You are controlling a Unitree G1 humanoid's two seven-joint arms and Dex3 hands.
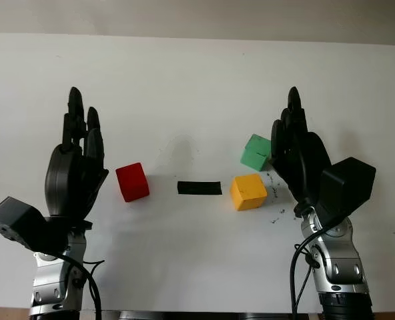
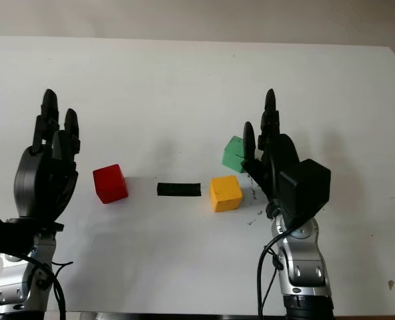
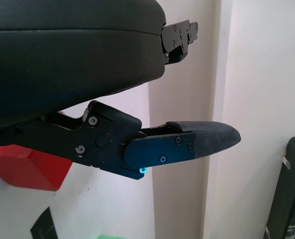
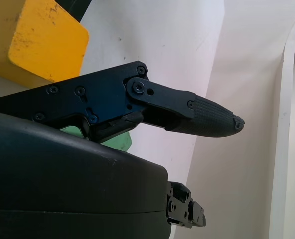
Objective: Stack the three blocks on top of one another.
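**Flanking 3 unstacked blocks with both hands open**

Rising from the near edge of the white table (image 1: 197, 267), 2 silver forearms carry black 3-finger hands, each held upright with its fingers pointing toward the far side. The left hand (image 1: 74, 170) stands at the left of the scene, extended and holding nothing, a black camera box fixed below its wrist. The right hand (image 1: 297, 157) stands at the right in the same empty, uncurled pose, with its own black camera box on the outer side of the wrist.

Between the hands, the 3 blocks sit separately on the tabletop, none on another. Nearest the left hand is the red cube-shaped block (image 1: 132, 182), just beside that hand's palm but apart from it. A flat black rectangular strip (image 1: 199, 188) lies on the table in the middle, between the red block and the yellow cube-shaped block (image 1: 248, 191). The yellow block sits near the right hand's palm side. A little farther back is the green cube-shaped block (image 1: 255, 152), turned at an angle, close to the yellow one and right beside the right hand's fingers (image 1: 292, 117); whether it touches them cannot be told. Small dark marks speckle the tabletop just right of the yellow block.

Beyond the blocks, the table runs back to a pale wall (image 1: 197, 17).
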